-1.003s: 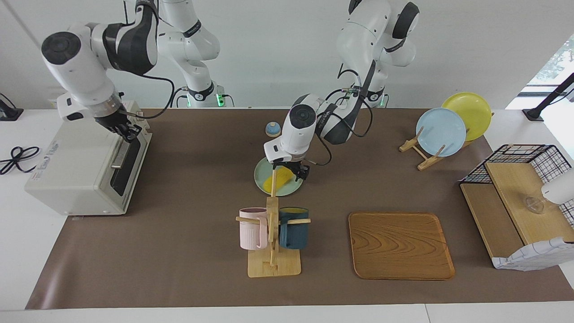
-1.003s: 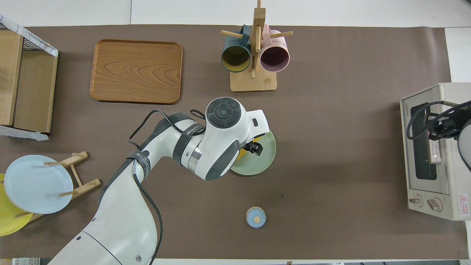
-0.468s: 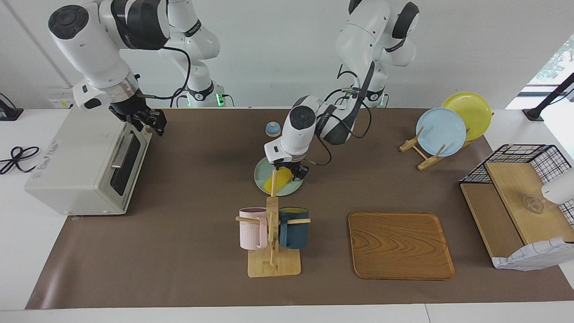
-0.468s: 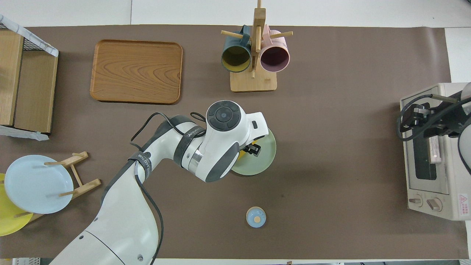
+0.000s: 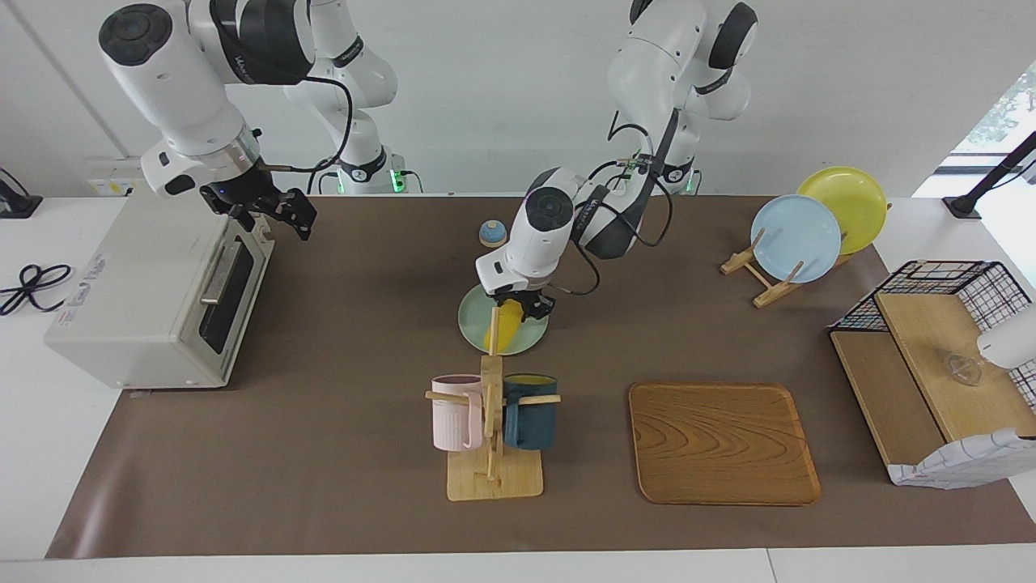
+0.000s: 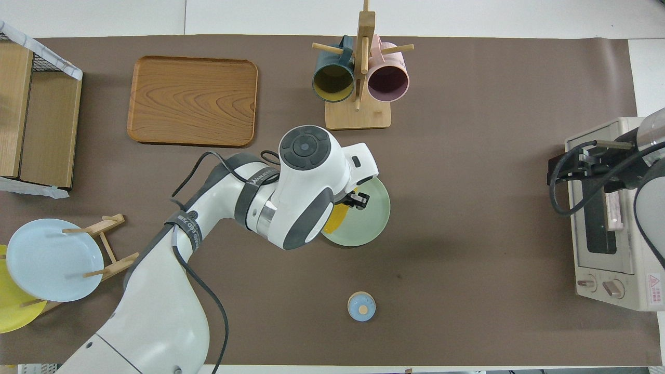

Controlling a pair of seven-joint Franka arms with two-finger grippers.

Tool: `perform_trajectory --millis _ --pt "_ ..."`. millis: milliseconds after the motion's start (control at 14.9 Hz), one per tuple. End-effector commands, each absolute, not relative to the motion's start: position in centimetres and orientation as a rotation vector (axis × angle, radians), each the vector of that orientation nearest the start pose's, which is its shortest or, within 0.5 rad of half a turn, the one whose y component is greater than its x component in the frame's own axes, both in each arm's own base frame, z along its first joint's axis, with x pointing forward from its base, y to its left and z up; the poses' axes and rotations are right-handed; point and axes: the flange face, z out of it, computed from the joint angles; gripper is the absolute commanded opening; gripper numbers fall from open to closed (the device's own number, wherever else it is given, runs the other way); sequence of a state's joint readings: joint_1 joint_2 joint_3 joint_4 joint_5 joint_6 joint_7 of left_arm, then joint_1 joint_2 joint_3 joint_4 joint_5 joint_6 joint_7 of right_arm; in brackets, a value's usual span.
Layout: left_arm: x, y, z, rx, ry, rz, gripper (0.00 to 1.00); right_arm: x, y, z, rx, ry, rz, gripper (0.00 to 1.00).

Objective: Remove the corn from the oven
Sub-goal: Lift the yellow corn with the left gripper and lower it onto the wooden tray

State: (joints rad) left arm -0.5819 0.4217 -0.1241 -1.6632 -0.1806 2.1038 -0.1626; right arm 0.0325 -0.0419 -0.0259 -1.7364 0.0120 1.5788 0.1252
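The corn (image 5: 502,328) is a yellow cob resting tilted on a pale green plate (image 5: 473,320) at the table's middle; it also shows in the overhead view (image 6: 337,218) on the plate (image 6: 371,221). My left gripper (image 5: 522,306) is shut on the corn's upper end, low over the plate, and shows in the overhead view too (image 6: 358,200). The off-white oven (image 5: 137,300) stands at the right arm's end with its dark glass door (image 5: 227,304) shut. My right gripper (image 5: 287,212) is open and empty, in the air beside the oven's top edge.
A mug rack (image 5: 494,429) with a pink and a dark blue mug stands farther from the robots than the plate. A wooden tray (image 5: 720,441) lies beside it. A small blue knob (image 5: 492,233), a stand with blue and yellow plates (image 5: 797,239) and a wire shelf (image 5: 931,364) stand around.
My right gripper has lifted off the oven door's top edge and moved away toward the table's middle. My left gripper has shut on the corn over the plate, and the corn has turned a little.
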Motion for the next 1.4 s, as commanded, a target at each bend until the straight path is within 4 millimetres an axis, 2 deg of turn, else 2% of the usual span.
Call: perform_trajectory --millis 0,134,268,401,535,669,736,870,936,1003,1137,1271,1338 --pt "53.8 -36.6 42.3 -3.308 0.533 0.116 0.0 54.1 0.4 58.0 -3.125 0.06 0.111 1.0" --pt "56.9 -32.2 44.4 -3.326 0.416 0.082 0.0 54.9 0.1 59.0 -3.146 -0.046 0.046 1.0" --pt "60.0 -28.2 46.1 -3.317 0.313 0.024 0.0 55.2 -0.4 59.5 -3.154 -0.057 0.032 1.0" --pt "62.5 -24.6 45.9 -3.276 0.23 0.0 0.0 56.0 -0.3 59.3 -3.155 -0.061 0.104 1.0" --pt "65.5 -21.1 46.7 -3.264 0.133 -0.044 0.0 56.3 -0.6 59.4 -3.161 -0.096 0.084 1.0" --pt "68.5 -20.2 46.8 -3.231 0.112 -0.023 0.0 56.4 -0.7 59.5 -3.157 -0.076 0.059 1.0" --pt "70.3 -19.0 45.7 -3.203 0.075 -0.027 0.0 56.5 -1.0 59.4 -3.159 -0.065 0.042 1.0" --pt "72.7 -17.8 41.6 -3.162 0.03 -0.031 0.0 56.8 -1.0 59.5 -3.154 -0.069 0.013 1.0" --pt "73.5 -16.4 40.2 -3.148 -0.005 -0.026 0.0 56.8 -0.9 59.5 -3.154 -0.071 0.013 1.0" --pt "73.9 -16.5 39.0 -3.147 -0.008 -0.01 0.0 56.8 -0.9 59.5 -3.151 -0.066 0.015 1.0" --pt "74.9 -16.8 37.6 -3.151 -0.013 -0.033 0.0 56.8 -1.0 59.6 -3.148 -0.063 0.01 1.0" --pt "75.4 -15.1 37.5 -3.158 -0.05 -0.051 0.0 56.8 -0.7 59.6 -3.149 -0.073 0.012 1.0" --pt "75.6 -14.9 37.7 -3.158 -0.055 -0.073 0.0 56.8 -0.6 59.8 -3.155 -0.079 0.006 1.0"
